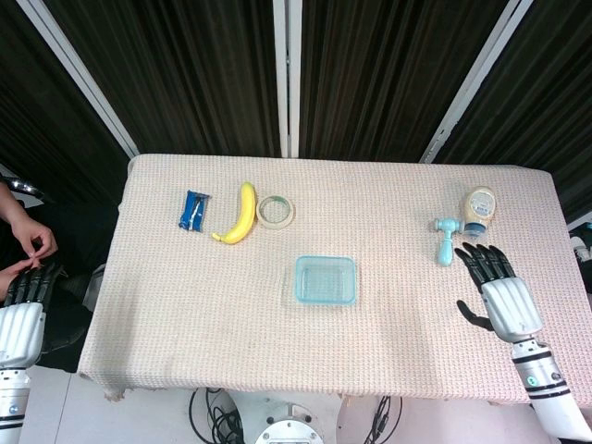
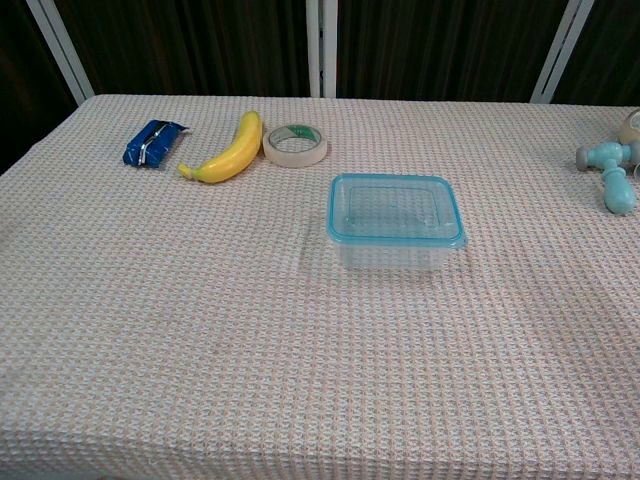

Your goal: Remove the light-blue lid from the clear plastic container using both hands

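We see the clear plastic container (image 1: 325, 280) near table centre, w/ its light-blue lid (image 2: 396, 209) on top, seated all round the rim; nothing touching it. Our right hand (image 1: 498, 294) is over the table's right side, palm down, fingers spread and empty, well apart from the container, fingertips near the light-blue toy hammer (image 1: 446, 240). Beside the hammer, at the far right, a beige squeeze bottle (image 1: 479, 209) lies on the cloth. Our left hand (image 1: 23, 313) is off the table's left edge, low, fingers straight and a bit apart, holding nothing. Neither hand shows in the chest view.

Far left of the table (image 1: 166, 305): blue snack packet (image 1: 192, 211), then a banana (image 1: 239, 216), then a tape roll (image 1: 275, 212) just beside the banana's tip. A person's hands (image 1: 32, 242) are at the left frame edge, close to our left hand.
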